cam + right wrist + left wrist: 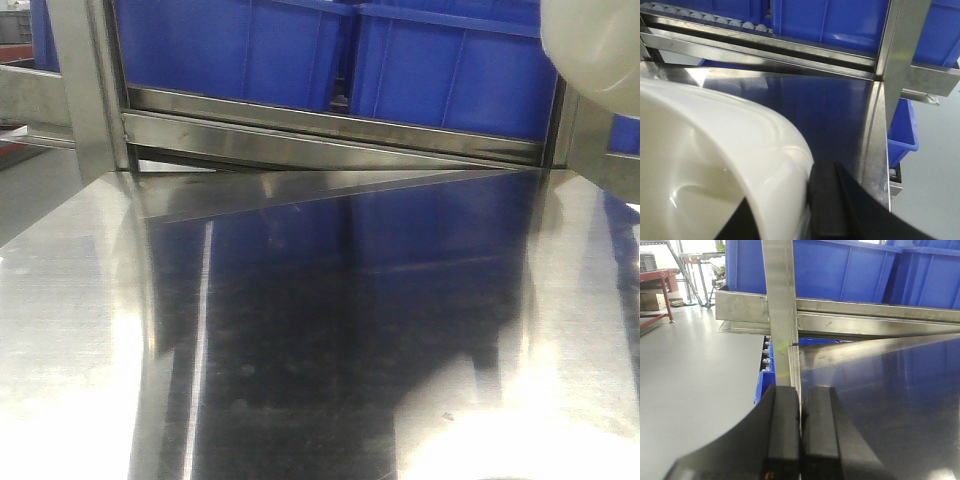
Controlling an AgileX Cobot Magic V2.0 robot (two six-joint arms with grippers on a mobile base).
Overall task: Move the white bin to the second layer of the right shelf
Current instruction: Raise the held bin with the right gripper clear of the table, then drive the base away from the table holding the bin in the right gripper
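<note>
- white bin (598,48): upper right corner of the front view, cropped by the frame edges. only its rounded lower part shows, raised clear of the steel tabletop (90,330) and in front of the blue crates (450,70). a pale blurred reflection lies on the tabletop at lower right.
- same bin, right wrist view: fills the lower left of the frame, its opening turned toward the camera and its smooth glossy inside visible.
- right gripper (785,200): clamped on the bin's wall at the rim. one black finger (840,200) lies against the outside of the wall. a dark part of the other finger shows inside the bin at the bottom edge of the frame.
- roller shelf level (765,47): runs across the top of the right wrist view as a steel front rail, with a row of small white rollers (715,17) at upper left. blue crates rest on it. the bin is apart from this level, with bare tabletop showing between them.
- steel upright (895,75): right of centre in the right wrist view. a lower blue crate (904,130) sits behind it at right.
- left gripper (800,440): bottom centre of the left wrist view. its two black fingers are pressed together with only a hairline seam between them, and they hold nothing. the seam lines up with the steel post (782,315) above it.
- background, left wrist view: grey floor (700,365) at left, and a red-framed table (657,290) at upper left.
</note>
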